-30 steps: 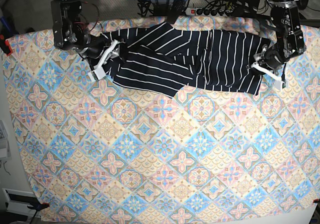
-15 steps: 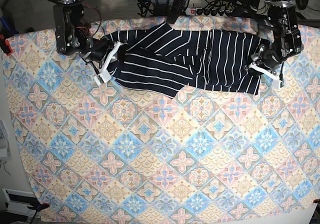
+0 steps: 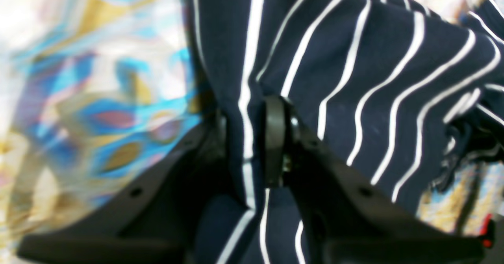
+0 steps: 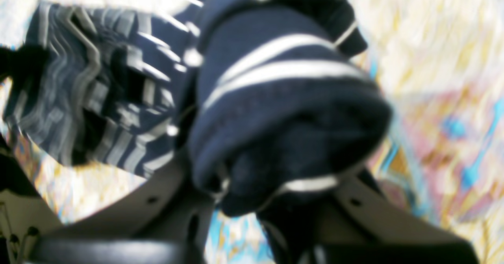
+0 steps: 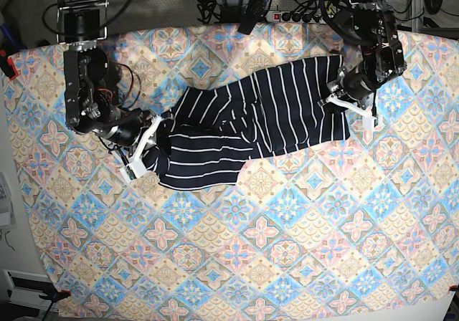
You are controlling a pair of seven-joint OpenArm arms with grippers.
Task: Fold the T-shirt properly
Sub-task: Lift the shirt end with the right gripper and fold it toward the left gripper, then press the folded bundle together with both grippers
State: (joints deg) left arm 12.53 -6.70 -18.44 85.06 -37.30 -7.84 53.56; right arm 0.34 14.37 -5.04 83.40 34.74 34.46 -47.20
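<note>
Both tools clamp the T-shirt (image 5: 258,124): left tool (image 5: 349,102) pinching one end, right tool (image 5: 147,149) bunching the other, w/ the shirt stretched rumpled btwn them across the far half of the patterned cloth (image 5: 237,249) on the desk.

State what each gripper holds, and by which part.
Both hold the dark navy white-pinstriped T-shirt: left gripper clamps one side edge, right gripper a bunched fold at the opposite end.
</note>
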